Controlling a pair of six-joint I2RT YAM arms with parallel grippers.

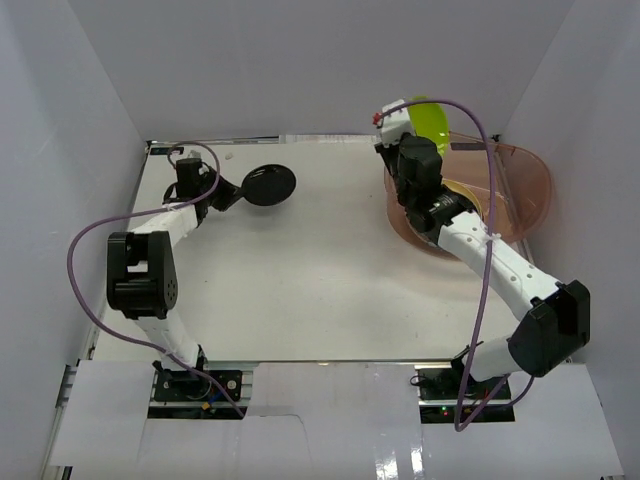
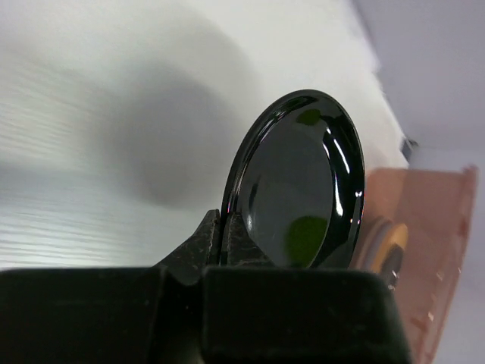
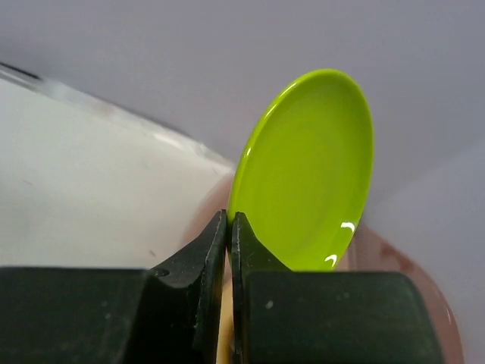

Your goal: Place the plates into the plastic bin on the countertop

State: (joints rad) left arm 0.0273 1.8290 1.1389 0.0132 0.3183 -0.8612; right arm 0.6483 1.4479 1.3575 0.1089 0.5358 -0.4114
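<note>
- One glossy black round plate (image 2: 295, 182) hung rim-clamped in left gripper (image 2: 225, 239), near far-left corner of white countertop (image 1: 320, 270).
- Right gripper (image 3: 229, 235) pinched lime green round plate (image 3: 311, 167) over translucent pinkish plastic bin (image 1: 530, 180), far-right corner, likely for release.

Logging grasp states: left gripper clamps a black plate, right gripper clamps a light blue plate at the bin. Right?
One slip: the right gripper holds a lime green plate, not light blue; the right wrist view shows it. The left gripper does clamp a black plate, and the right one is at the bin.
</note>
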